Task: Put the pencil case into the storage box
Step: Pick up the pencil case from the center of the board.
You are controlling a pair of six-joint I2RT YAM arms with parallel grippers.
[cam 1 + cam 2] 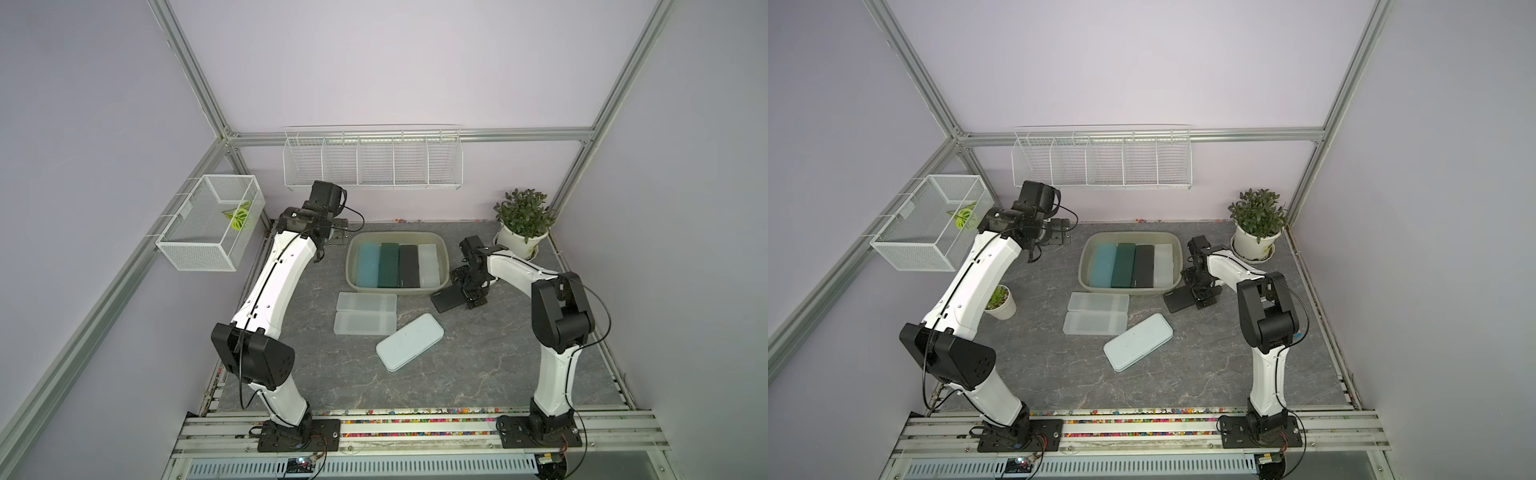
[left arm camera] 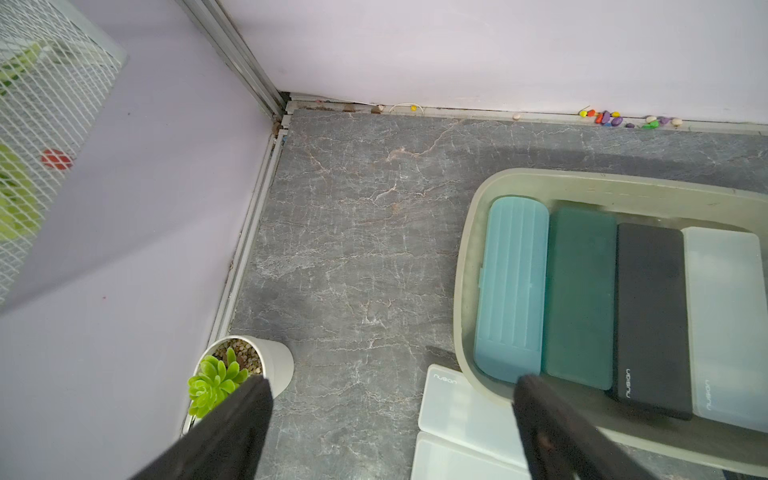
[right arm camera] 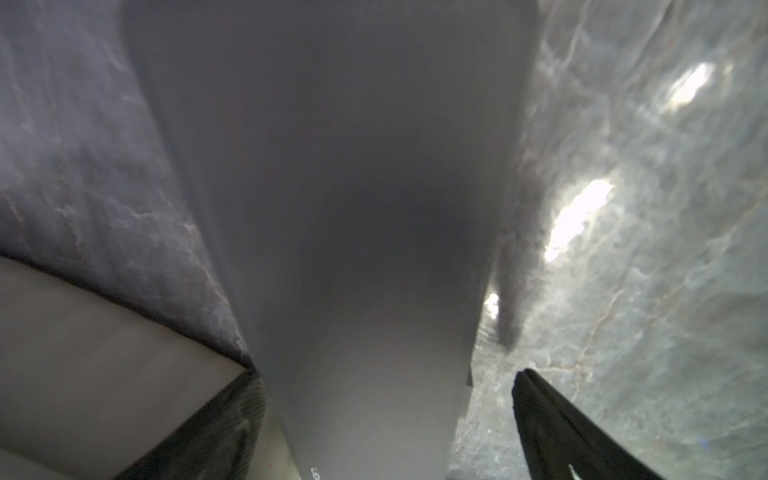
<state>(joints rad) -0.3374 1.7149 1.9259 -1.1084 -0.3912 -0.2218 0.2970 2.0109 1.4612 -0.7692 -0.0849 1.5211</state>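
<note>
Straddling the black pencil case (image 1: 446, 300) on the grey table (image 1: 478, 365), your right gripper (image 1: 473, 302) stands with its jaws spread wide, one finger on each side. The close wrist view is blurred, so contact looks unlikely but cannot be confirmed. The case lies flat just outside the storage box (image 1: 397, 235), beside its near corner on the right arm's side. A row of four cases (image 1: 390, 266) fills the box. Your left gripper (image 2: 390, 382) hovers wide open and empty, off the box's far left corner.
</note>
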